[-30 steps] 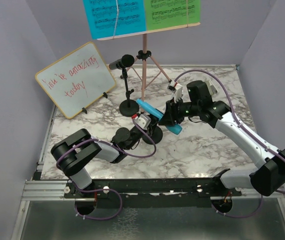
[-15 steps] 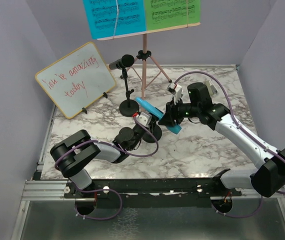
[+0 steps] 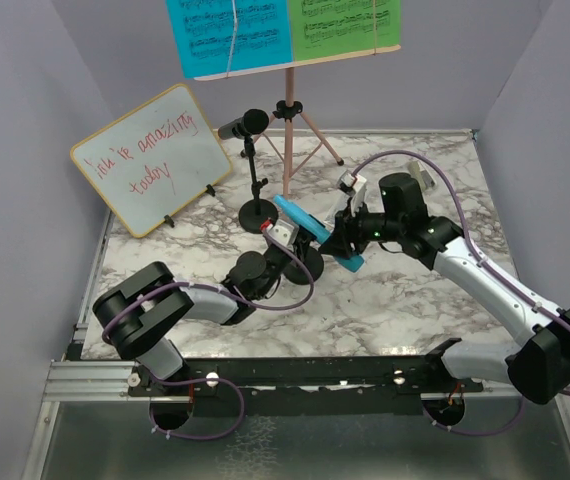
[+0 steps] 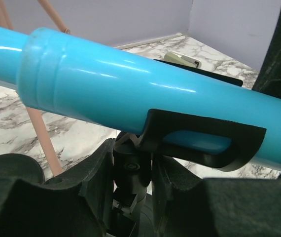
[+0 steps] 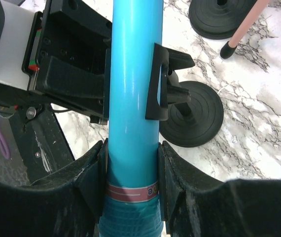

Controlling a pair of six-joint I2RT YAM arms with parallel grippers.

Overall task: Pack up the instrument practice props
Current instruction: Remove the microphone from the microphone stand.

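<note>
From above, the left gripper (image 3: 285,240) and right gripper (image 3: 343,238) have shifted only slightly, yet the glossy blue plastic microphone (image 3: 315,232) still sits in its black round-based mic holder (image 3: 308,264), so unseating remains; the yellow-framed whiteboard (image 3: 150,158) reads roughly "amazing today" in red. Left wrist: left fingers (image 4: 98,177) clamp the holder's stem below the black clip (image 4: 204,143). Right wrist: right fingers (image 5: 93,173) clamp the microphone's body; its pink band (image 5: 130,190) has illegible print

High rear view over the whole table (image 3: 415,300); both wrist views tight on the same blue microphone (image 5: 133,98)
</note>
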